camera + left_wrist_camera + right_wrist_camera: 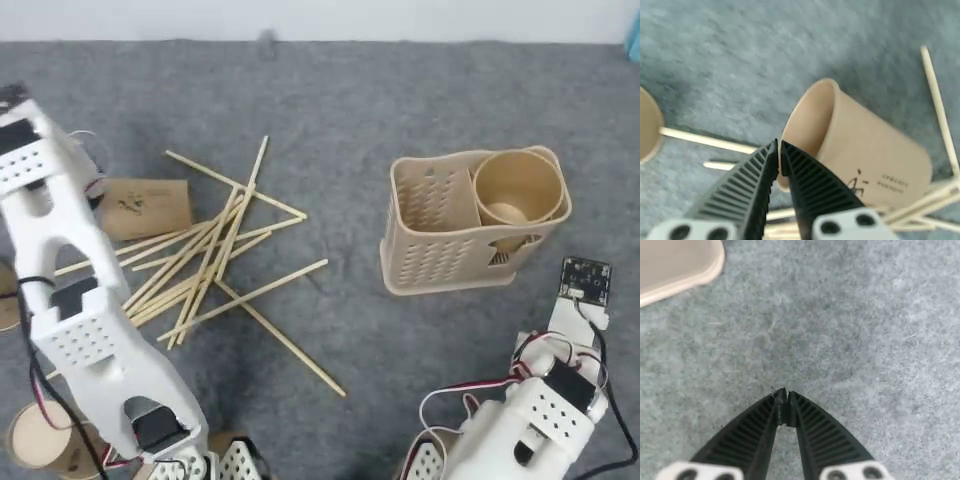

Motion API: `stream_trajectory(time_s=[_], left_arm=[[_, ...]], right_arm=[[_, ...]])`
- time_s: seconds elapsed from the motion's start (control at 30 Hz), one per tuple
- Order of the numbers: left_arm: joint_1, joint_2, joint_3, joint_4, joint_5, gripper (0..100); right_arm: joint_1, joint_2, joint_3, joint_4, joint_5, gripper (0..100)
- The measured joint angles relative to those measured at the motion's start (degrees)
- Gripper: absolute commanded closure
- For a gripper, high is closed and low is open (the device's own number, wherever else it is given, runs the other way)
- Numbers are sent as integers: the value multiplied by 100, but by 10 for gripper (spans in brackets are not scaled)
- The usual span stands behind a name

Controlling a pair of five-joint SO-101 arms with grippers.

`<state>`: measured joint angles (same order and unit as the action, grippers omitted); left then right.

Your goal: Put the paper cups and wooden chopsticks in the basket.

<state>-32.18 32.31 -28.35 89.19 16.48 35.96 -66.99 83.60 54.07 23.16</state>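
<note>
- Paper cup (142, 207) lies on its side at the left of the frame; the left claw (779, 146) sits at its rim, jaws pressed together on nothing.
- Best bet: open wide, slip one jaw inside the mouth, pinch the wall gently.
- Chopsticks (215, 255) sprawl at centre.
- Basket (430, 265), right, holds a second cup (515, 190).
- Right claw (783, 407), lower right, is closed and empty.
</note>
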Motion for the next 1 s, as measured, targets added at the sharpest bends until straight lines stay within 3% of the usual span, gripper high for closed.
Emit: stream_trajectory(time_s=[0.37, 0.63, 1.0], left_arm=[[914, 0, -9, 290, 580, 990], [1723, 0, -782, 703, 905, 990], [2646, 9, -1134, 141, 1292, 990]], right_arm=[[0, 0, 0, 0, 0, 991], [0, 0, 0, 0, 0, 991], [0, 0, 0, 0, 0, 991]])
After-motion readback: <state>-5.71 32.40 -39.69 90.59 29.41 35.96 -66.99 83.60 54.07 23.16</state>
